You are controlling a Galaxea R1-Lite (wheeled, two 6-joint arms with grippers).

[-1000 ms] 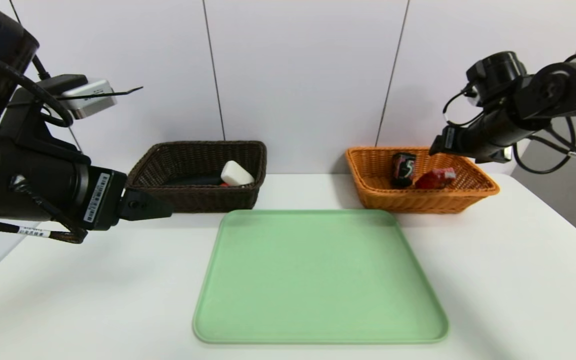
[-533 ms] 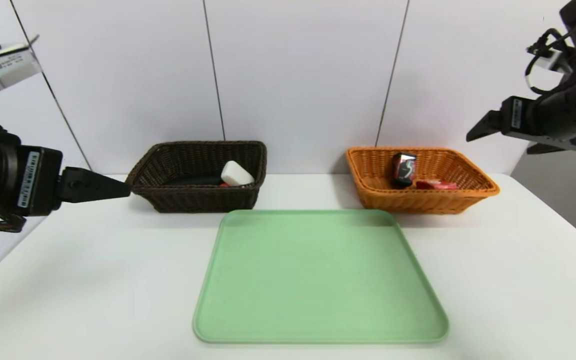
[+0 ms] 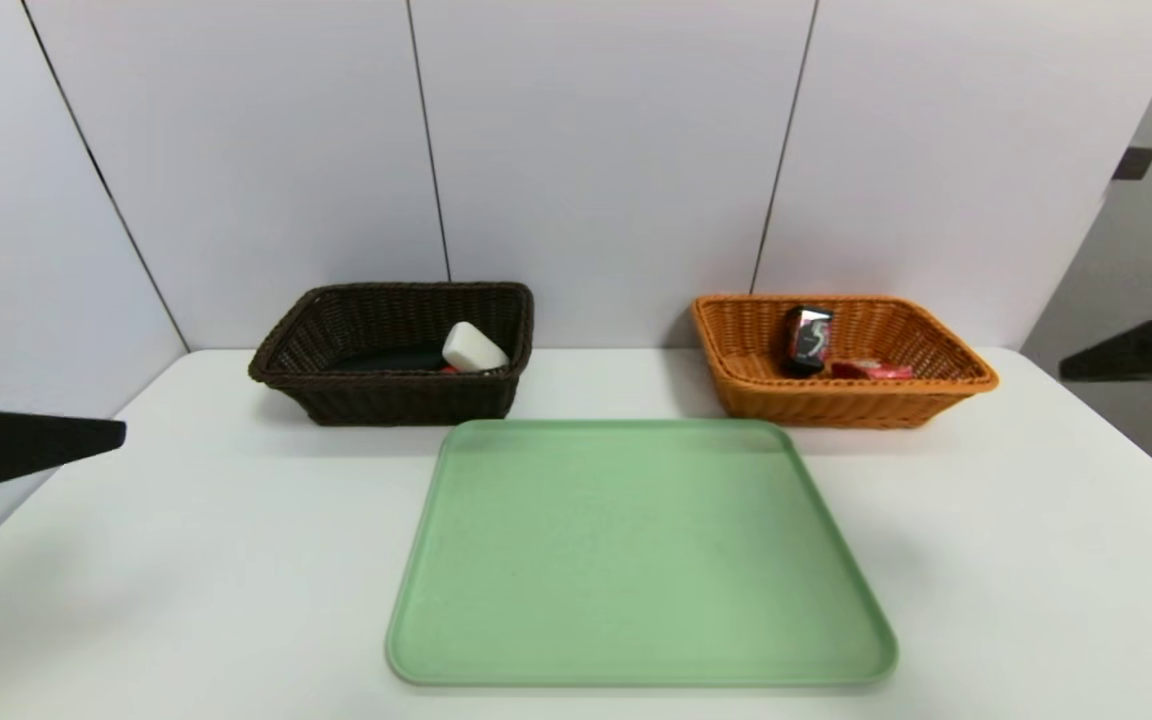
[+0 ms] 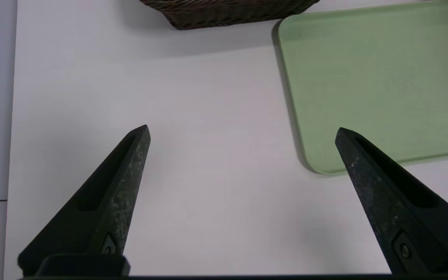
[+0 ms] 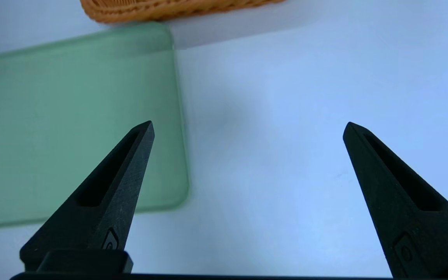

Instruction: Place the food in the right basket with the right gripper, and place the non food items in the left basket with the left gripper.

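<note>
Both our arms have pulled back to the bench edges since a second ago. Our left claw (image 4: 241, 130) and right claw (image 5: 247, 126) hang wide open and empty. The white block (image 3: 474, 346) lies in the dark basket (image 3: 386, 405), the food packs (image 3: 808, 338) in the orange basket (image 3: 836, 408). The green tray (image 3: 636, 550) is bare, so sorting looks finished.
</note>
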